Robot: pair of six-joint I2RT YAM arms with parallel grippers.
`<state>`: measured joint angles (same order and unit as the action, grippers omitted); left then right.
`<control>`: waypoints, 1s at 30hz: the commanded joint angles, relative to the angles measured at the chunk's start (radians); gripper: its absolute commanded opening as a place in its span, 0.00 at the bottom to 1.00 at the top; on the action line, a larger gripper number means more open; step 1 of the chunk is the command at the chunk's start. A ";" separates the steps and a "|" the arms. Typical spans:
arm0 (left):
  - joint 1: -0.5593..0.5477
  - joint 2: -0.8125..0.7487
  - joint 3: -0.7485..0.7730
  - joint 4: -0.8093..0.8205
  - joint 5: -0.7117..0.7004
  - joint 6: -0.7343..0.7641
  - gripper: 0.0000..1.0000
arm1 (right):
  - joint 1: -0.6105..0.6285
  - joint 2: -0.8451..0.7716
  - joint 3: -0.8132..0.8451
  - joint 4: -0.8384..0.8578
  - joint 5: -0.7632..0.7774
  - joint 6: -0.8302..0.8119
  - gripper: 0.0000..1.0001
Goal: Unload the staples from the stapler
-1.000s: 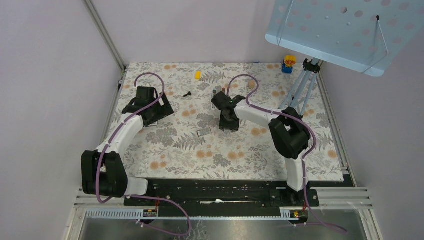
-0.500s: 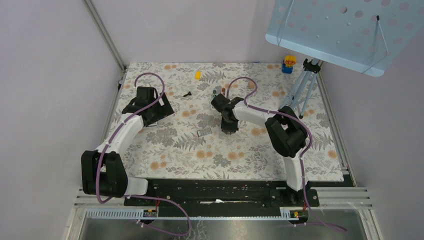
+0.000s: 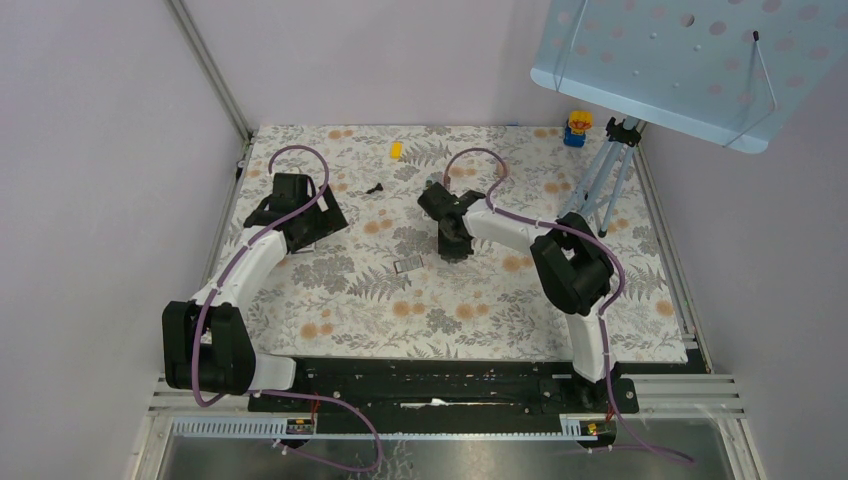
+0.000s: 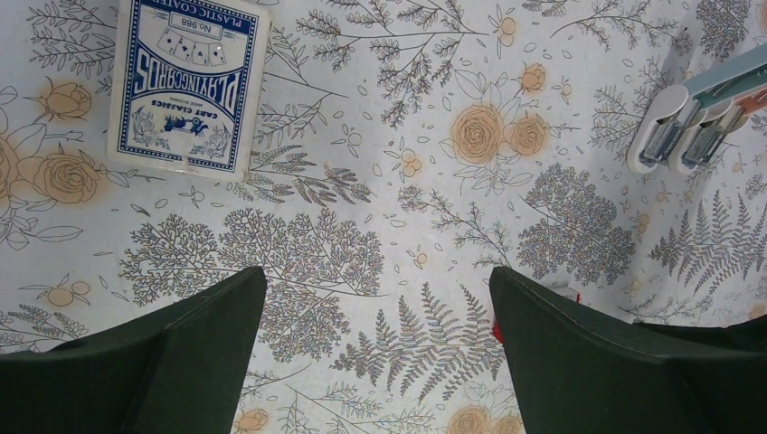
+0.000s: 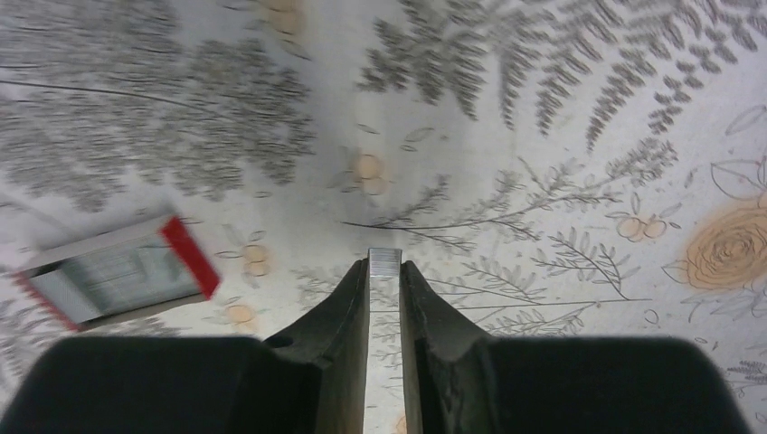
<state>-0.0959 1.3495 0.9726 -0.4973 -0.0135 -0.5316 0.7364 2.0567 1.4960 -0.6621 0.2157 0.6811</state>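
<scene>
The right hand (image 5: pixel 383 271) is pinched shut on a thin silver strip of staples (image 5: pixel 383 260), which it holds just above the flowery tabletop (image 5: pixel 543 136). A little red-edged box (image 5: pixel 118 271) sits off to one side of it. The left hand (image 4: pixel 376 276) hangs wide open over the cloth with nothing in it. There's a blue playing card box (image 4: pixel 185 86) in front of it, and what looks like the white-and-teal stapler (image 4: pixel 687 127) at the edge of its view.
</scene>
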 commanded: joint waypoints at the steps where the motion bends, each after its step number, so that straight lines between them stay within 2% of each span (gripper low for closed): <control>1: 0.009 -0.023 0.000 0.052 0.009 -0.007 0.99 | 0.049 0.000 0.123 0.020 -0.029 -0.074 0.20; 7: 0.010 -0.026 -0.002 0.051 0.009 -0.007 0.99 | 0.085 0.040 0.226 0.025 -0.110 -0.096 0.20; 18: 0.012 -0.026 -0.001 0.052 0.009 -0.006 0.99 | 0.096 0.103 0.273 0.085 -0.282 -0.072 0.20; 30: 0.014 -0.028 -0.002 0.051 0.008 -0.007 0.99 | 0.098 0.131 0.273 0.087 -0.272 -0.058 0.20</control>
<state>-0.0910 1.3495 0.9726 -0.4946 -0.0135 -0.5316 0.8257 2.1708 1.7309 -0.5762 -0.0570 0.6117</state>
